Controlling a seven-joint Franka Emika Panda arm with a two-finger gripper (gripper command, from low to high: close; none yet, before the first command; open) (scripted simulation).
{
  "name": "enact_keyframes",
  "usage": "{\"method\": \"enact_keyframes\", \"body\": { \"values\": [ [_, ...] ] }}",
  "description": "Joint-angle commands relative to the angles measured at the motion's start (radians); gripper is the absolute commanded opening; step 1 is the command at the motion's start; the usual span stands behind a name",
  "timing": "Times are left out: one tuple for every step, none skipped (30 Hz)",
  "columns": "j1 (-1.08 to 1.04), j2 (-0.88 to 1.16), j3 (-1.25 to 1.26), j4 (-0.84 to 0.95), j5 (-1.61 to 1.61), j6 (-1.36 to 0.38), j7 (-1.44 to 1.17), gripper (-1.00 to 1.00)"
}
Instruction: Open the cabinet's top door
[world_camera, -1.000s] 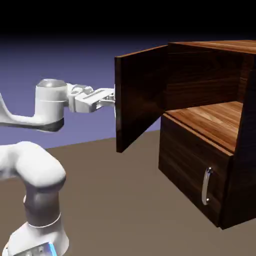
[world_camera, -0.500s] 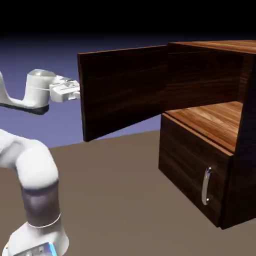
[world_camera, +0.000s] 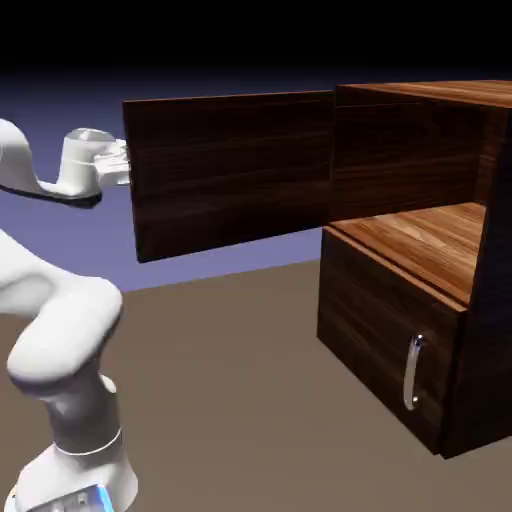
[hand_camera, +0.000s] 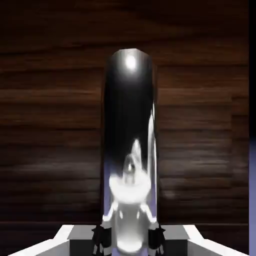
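Cabinet (world_camera: 385, 345) is standing on the surface (world_camera: 230, 350) at the exterior view's right, its top door (world_camera: 235, 170) swinging wide toward the exterior view's left and its shelf (world_camera: 420, 240) lying exposed. I am judging the opening nearly done, so any last pull wants to be following the hinge's arc slowly, wrist turning with the panel, lest the grip slide or twist. My tool (hand_camera: 128, 241) is clamping the silver handle (hand_camera: 128, 130) between its fingertips, and I am keeping that squeeze centred on the bar until the door is resting.
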Motion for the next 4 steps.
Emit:
{"method": "enact_keyframes", "body": {
  "values": [
    [-0.036,-0.013,0.021,0.036,0.009,-0.021,-0.01,-1.0],
    [-0.071,-0.027,0.039,0.072,0.018,-0.041,-0.021,-1.0],
    [-0.105,-0.042,0.056,0.108,0.026,-0.061,-0.033,-1.0],
    [-0.133,-0.054,0.069,0.138,0.032,-0.077,-0.042,-1.0]
  ]
}}
